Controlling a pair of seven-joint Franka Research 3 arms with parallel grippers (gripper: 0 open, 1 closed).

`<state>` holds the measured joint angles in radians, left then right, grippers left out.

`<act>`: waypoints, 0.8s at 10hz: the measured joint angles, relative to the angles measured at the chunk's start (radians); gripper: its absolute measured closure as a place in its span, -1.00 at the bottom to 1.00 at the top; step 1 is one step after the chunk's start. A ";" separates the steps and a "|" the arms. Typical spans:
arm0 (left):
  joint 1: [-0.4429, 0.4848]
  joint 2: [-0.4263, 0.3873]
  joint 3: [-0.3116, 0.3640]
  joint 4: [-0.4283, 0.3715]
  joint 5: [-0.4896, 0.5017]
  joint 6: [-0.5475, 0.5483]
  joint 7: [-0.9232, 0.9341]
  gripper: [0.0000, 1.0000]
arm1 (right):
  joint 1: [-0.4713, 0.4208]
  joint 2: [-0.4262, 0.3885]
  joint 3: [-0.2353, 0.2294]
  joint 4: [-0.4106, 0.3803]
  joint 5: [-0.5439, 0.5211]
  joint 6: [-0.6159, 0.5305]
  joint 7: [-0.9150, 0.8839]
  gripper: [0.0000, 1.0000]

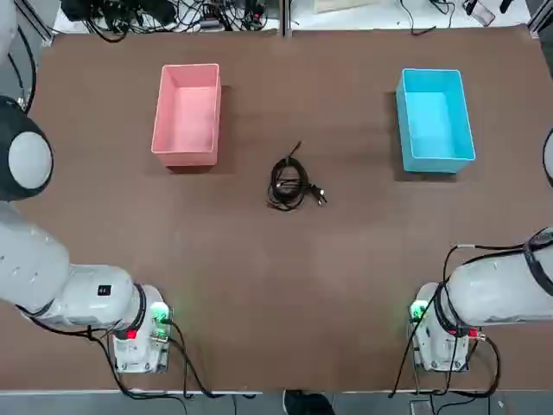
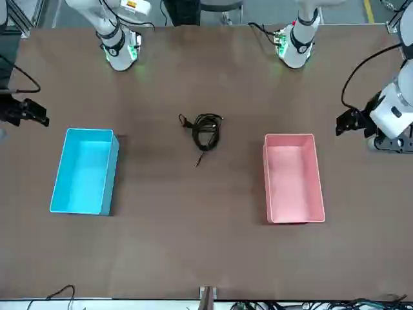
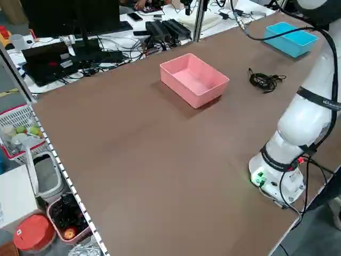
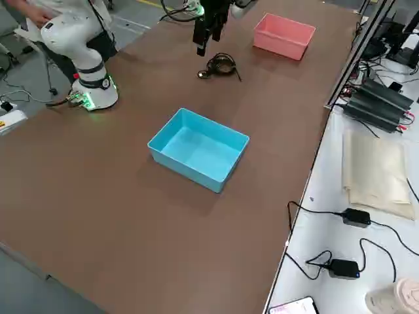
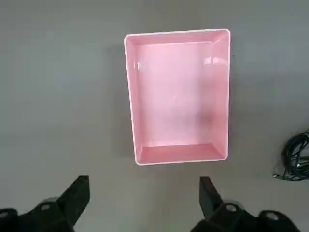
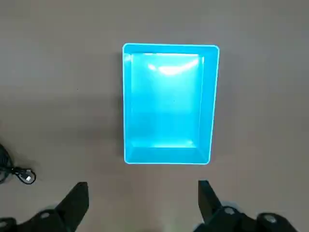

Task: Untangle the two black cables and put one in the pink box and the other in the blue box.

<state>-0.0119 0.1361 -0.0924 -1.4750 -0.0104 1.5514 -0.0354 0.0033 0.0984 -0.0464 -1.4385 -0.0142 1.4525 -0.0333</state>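
1. The two black cables point(image 1: 289, 182) lie in one tangled coil near the middle of the counter point(image 1: 276, 285), between the two boxes. A plug end sticks out on the side toward the blue box and a short tail points away from the robot.
2. The pink box point(image 1: 187, 112) sits on the robot's left of the coil, a little farther from the bases. It holds nothing.
3. The blue box point(image 1: 434, 119) sits on the robot's right of the coil, about level with the pink one and well apart from it. It also holds nothing.
4. Left pincer point(image 5: 144, 203): spread wide, gripping nothing, hanging above the counter short of the pink box. The cable coil shows at the edge of its wrist view.
5. Right pincer point(image 6: 143, 205): spread wide, gripping nothing, hanging short of the blue box. A plug end of the coil shows at the edge of its wrist view.
6. Both arm bases stand at the near edge of the counter with green lights lit.
7. Beyond the far edge, other wires, power bricks and a monitor lie on a neighbouring desk.
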 joint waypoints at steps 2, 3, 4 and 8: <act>0.000 0.000 0.000 0.001 0.000 0.000 0.000 -1.00 | 0.000 0.000 0.000 0.000 0.000 0.000 0.000 -1.00; 0.000 0.000 0.000 0.001 0.000 0.000 -0.002 -1.00 | 0.000 0.000 0.000 0.000 0.000 0.001 0.000 -1.00; -0.001 0.000 -0.001 0.001 0.000 0.000 -0.017 -1.00 | 0.000 0.000 0.000 0.000 0.000 0.002 0.000 -1.00; -0.099 0.015 -0.011 -0.001 0.000 0.000 -0.327 -1.00 | 0.031 -0.001 0.001 -0.022 0.015 0.068 0.102 -1.00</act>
<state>-0.1111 0.1513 -0.1036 -1.4755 -0.0104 1.5514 -0.3623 0.0342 0.0978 -0.0452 -1.4604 0.0011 1.5203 0.0683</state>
